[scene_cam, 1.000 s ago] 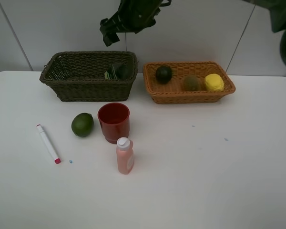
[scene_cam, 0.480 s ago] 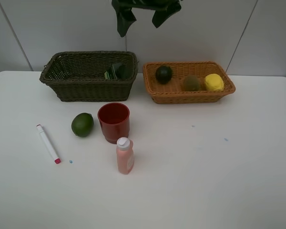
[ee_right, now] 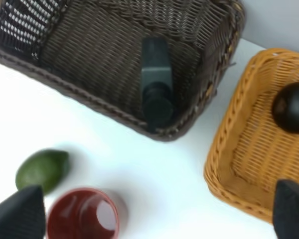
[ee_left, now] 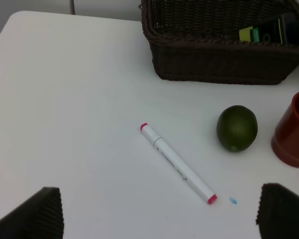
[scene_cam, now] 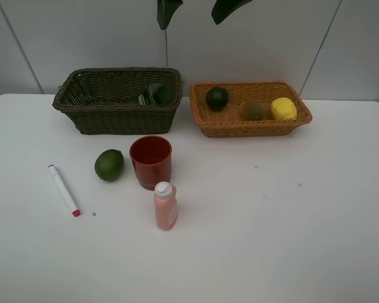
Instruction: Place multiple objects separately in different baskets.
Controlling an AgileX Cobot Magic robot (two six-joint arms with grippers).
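Observation:
On the white table lie a green lime (scene_cam: 109,165), a red cup (scene_cam: 151,161), a pink white-capped bottle (scene_cam: 165,206) and a white red-tipped marker (scene_cam: 64,190). The dark basket (scene_cam: 123,120) holds a black bottle (scene_cam: 155,95). The orange basket (scene_cam: 252,129) holds a dark round fruit (scene_cam: 217,98), a kiwi (scene_cam: 253,110) and a lemon (scene_cam: 283,108). My right gripper (scene_cam: 196,7) is open and empty, high above the gap between the baskets; its view shows the black bottle (ee_right: 156,82). My left gripper (ee_left: 162,219) is open and empty well short of the marker (ee_left: 177,163) and lime (ee_left: 236,128), pointing towards them.
The baskets stand side by side at the table's back edge against a grey wall. The cup, lime and pink bottle cluster close together in front of the dark basket. Bare table lies to the front right.
My right gripper has risen and moved right from above the dark basket, until only its open fingertips show at the top edge. Nothing on the table has moved.

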